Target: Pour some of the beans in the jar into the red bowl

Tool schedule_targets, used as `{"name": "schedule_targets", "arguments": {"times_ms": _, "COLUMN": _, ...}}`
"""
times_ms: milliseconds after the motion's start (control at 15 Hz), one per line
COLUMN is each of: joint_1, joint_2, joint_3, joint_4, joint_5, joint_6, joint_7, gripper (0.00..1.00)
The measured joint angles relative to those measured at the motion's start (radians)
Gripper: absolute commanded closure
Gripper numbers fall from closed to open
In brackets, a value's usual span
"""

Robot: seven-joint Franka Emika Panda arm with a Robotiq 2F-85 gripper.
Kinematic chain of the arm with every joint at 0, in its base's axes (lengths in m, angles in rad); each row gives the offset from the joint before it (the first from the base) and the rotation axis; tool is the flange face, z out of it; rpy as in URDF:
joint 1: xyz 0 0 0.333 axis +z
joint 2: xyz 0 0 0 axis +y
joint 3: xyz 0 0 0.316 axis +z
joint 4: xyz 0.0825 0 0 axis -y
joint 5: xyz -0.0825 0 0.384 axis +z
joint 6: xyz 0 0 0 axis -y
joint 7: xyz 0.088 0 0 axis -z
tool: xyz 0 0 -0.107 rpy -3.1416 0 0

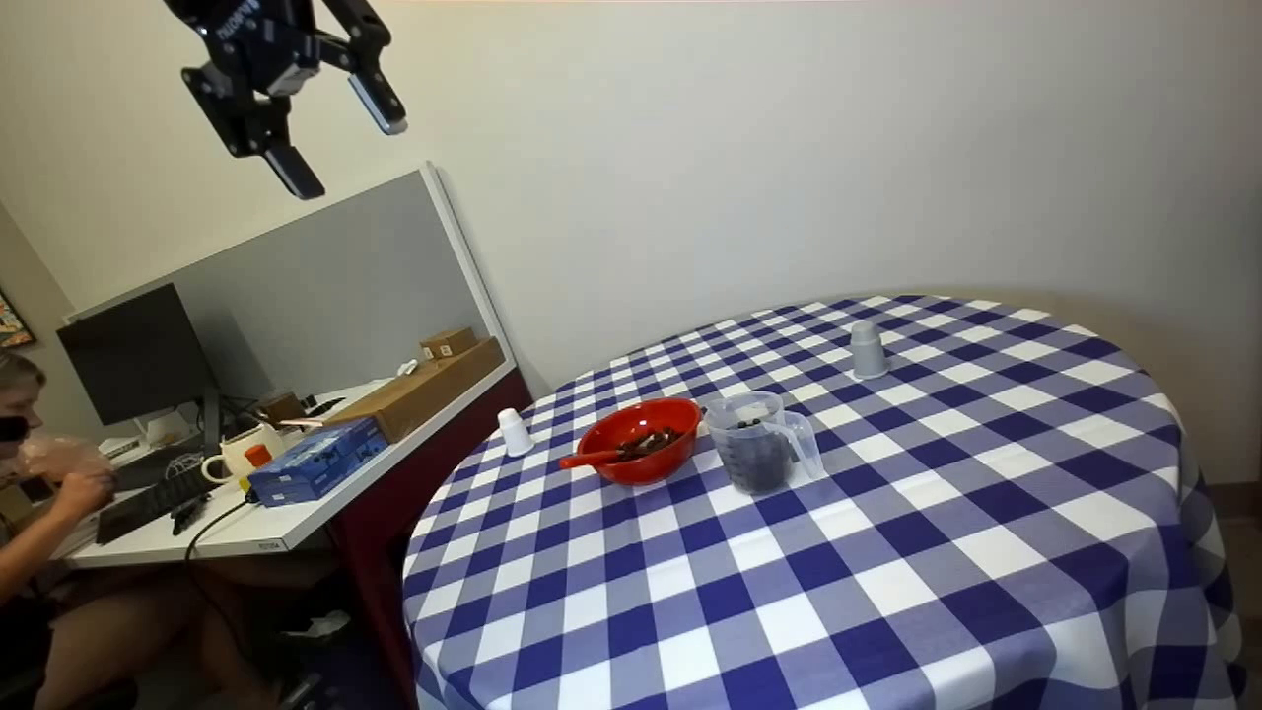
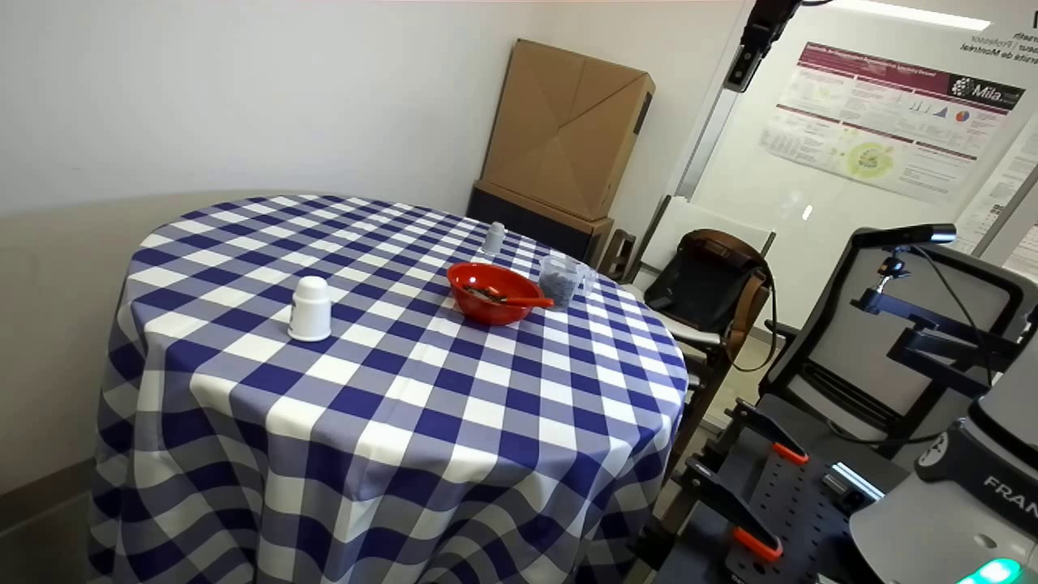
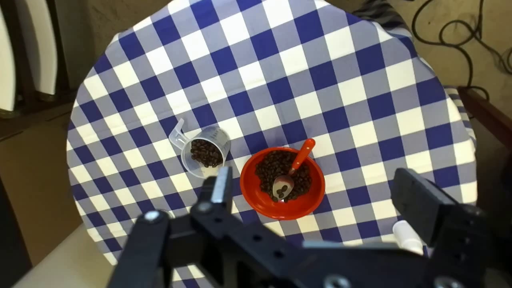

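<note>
**Dark-brown beans (image 3: pixel 206 152) in both the clear, handled jar (image 3: pixel 216 135) and the round, bright-red bowl (image 3: pixel 255 196); black two-fingered gripper (image 1: pixel 352 158) spread above**

The red bowl stands on a blue-and-white checked tablecloth (image 1: pixel 828 582), with beans over much of its inside. A metal spoon (image 3: pixel 279 183) with a red handle (image 3: pixel 303 155) lies in the red bowl, its head on the beans with a few of them in it, its handle reaching out over the rim.

The jar, plastic-looking and marked along its wall, stands upright just beside the red bowl; its own handle is on the side away from the bowl. Its beans are seen through the mouth in the wrist view and as a greyish-dark mass through the wall in both exterior views.

The gripper hangs well above the level of the red bowl, its fingers (image 3: pixel 416 208) wide apart. In the wrist view the red bowl appears between them.

To the left of the red bowl in both exterior views stands a small white container (image 1: pixel 514 434), narrower at the top. Beyond the red bowl stands a similar greyish-white container (image 1: pixel 868 352). Well apart from the red bowl, on its left in an exterior view, a person (image 1: pixel 35 537) sits at a white desk (image 1: pixel 251 532) bearing a black monitor (image 1: pixel 138 360) and a blue box (image 1: pixel 315 465).
</note>
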Motion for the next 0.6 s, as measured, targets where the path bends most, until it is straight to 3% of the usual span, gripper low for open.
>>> {"name": "schedule_targets", "arguments": {"times_ms": 600, "joint_1": -0.015, "joint_2": 0.393, "joint_3": -0.112, "joint_4": 0.252, "joint_5": -0.111, "joint_6": 0.001, "joint_7": -0.284, "gripper": 0.00}}
